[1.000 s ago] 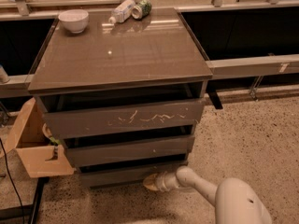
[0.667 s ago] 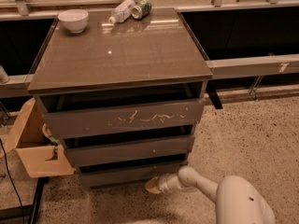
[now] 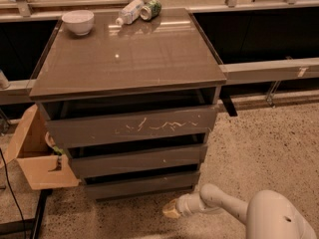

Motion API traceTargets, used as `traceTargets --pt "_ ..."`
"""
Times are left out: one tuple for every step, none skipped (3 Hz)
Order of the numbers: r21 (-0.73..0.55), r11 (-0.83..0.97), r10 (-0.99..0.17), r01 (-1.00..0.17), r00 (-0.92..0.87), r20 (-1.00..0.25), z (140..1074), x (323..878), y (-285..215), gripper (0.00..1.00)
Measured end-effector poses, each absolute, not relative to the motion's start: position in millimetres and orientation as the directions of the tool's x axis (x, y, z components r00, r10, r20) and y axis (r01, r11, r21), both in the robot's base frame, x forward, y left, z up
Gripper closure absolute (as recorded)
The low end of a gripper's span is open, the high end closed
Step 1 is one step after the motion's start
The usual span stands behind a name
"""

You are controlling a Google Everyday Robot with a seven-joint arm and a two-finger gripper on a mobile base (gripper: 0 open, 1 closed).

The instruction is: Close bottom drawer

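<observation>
The bottom drawer (image 3: 142,185) is the lowest, narrowest dark grey-brown front of the cabinet, plain and handleless. Its front stands a little forward, with a dark gap above it. Above it are the medium front (image 3: 137,160) and the large scratched front (image 3: 132,125). My gripper (image 3: 171,209) is low above the floor, just in front of and slightly below the bottom drawer's right half, pointing left. Its pale tip is a short way from the drawer front, not clearly touching it. My white arm (image 3: 234,210) runs in from the lower right.
An open cardboard box (image 3: 35,156) stands against the cabinet's left side. On the cabinet top (image 3: 129,59) are a white bowl (image 3: 78,22), a lying plastic bottle (image 3: 129,12) and a green can (image 3: 151,9). Speckled floor (image 3: 269,148) lies to the right. A rail runs behind.
My gripper and arm have shifted slightly right and back from the bottom drawer's front. The drawers look unchanged.
</observation>
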State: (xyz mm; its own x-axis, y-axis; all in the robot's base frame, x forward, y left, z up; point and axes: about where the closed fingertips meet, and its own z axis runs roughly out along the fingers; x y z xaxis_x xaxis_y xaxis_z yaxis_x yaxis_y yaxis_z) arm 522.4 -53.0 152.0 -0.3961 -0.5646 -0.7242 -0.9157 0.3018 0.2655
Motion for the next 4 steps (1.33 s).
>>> traceTargets --pt "0.268 0.3 -0.564 -0.915 -0.397 -0.724 151.6 520.4 -51.9 0.82" --pt "0.268 0.3 -0.564 -0.915 -0.397 -0.724 151.5 520.4 -51.9 0.57" --pt "0.269 0.3 -0.564 -0.915 -0.397 -0.724 151.5 520.4 -51.8 0.28" --pt "0.269 0.3 -0.564 -0.915 -0.397 -0.724 151.5 520.3 -51.8 0.03"
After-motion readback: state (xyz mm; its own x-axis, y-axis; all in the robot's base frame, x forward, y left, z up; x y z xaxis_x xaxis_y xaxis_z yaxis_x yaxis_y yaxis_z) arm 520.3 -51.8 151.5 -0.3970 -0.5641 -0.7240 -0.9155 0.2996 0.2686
